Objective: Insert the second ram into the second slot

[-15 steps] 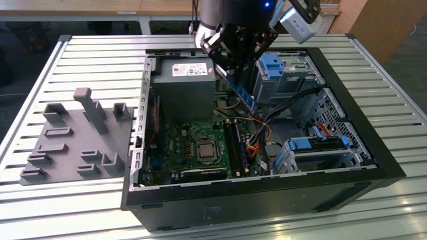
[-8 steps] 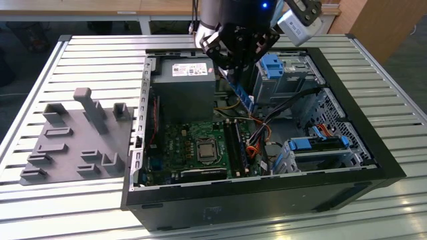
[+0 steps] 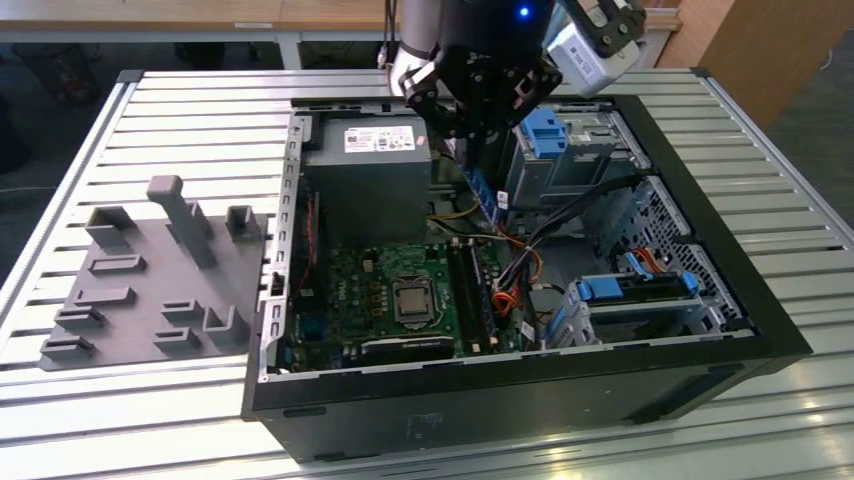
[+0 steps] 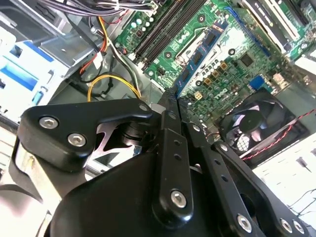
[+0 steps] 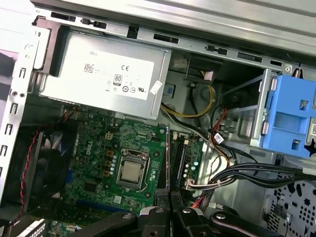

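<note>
Tool: the black, two-fingered robot gripper (image 3: 470,135) hangs over the far part of the open black metal computer case (image 3: 534,395), beside the grey box-shaped power supply (image 3: 367,170). Its fingers are closed narrow on the second ram (image 3: 483,192), a thin, flat, dark-blue circuit-board stick with small dark chips.

Position of the part: the stick is in the air, clear of the green motherboard (image 3: 387,290) and not in any slot. In the second wrist view, the stick (image 4: 200,57) runs out from the gripper (image 4: 174,101) with its chip face showing. In the first wrist view, it (image 5: 168,163) shows edge-on as a thin line ahead of the gripper (image 5: 170,200).

Governing relation: the long black memory slots (image 3: 474,295) lie below the stick, lower in the exterior view and slightly toward that view's right of the processor socket. In the first wrist view the slots (image 5: 178,158) sit just beside the line of the stick. In both wrist views the stick's long axis appears to run at a slight angle to the slots (image 4: 165,27), so the stick seems not yet aligned in angle. The gap that remains is judged to be mostly height, plus a small sideways offset and a slight turn.

Not determined: which slot is the second, and whether any slot is occupied.
</note>
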Controlling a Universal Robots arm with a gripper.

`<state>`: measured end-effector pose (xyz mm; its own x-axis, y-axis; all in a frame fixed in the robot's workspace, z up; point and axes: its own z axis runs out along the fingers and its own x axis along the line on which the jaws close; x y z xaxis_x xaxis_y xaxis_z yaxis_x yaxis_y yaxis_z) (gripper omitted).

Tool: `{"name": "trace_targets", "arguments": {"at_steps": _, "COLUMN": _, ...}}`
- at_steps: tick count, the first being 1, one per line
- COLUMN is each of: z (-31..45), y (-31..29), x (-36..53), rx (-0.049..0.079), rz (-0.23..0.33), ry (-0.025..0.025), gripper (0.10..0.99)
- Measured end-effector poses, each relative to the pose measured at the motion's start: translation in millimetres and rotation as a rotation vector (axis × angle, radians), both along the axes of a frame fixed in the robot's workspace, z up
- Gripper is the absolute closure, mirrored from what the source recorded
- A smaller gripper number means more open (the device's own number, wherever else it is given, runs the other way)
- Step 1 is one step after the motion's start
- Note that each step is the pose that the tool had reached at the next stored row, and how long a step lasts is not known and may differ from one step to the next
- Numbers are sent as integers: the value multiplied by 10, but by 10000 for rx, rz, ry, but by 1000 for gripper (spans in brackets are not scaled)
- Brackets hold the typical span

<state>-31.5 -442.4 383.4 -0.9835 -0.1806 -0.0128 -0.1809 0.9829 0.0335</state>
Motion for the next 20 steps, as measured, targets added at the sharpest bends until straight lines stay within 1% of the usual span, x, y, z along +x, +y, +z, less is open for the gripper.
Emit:
{"name": "trace_targets", "arguments": {"at_steps": 7, "z": -7, "y": 0, "x": 0, "rx": 0, "rz": -689, "ry": -1, "gripper": 957}}
{"name": "trace_targets", "arguments": {"at_steps": 15, "z": -31, "y": 0, "x": 0, "rx": -18, "rz": -2086, "ry": -1, "gripper": 957}}
{"name": "trace_targets", "arguments": {"at_steps": 17, "z": -38, "y": -2, "x": 0, "rx": -17, "rz": -2263, "ry": 0, "gripper": 957}}
{"name": "trace_targets", "arguments": {"at_steps": 18, "z": -45, "y": -5, "x": -1, "rx": -17, "rz": -2280, "ry": 7, "gripper": 957}}
{"name": "trace_targets", "arguments": {"at_steps": 20, "z": -60, "y": -16, "x": 0, "rx": -24, "rz": -2294, "ry": 50, "gripper": 957}}
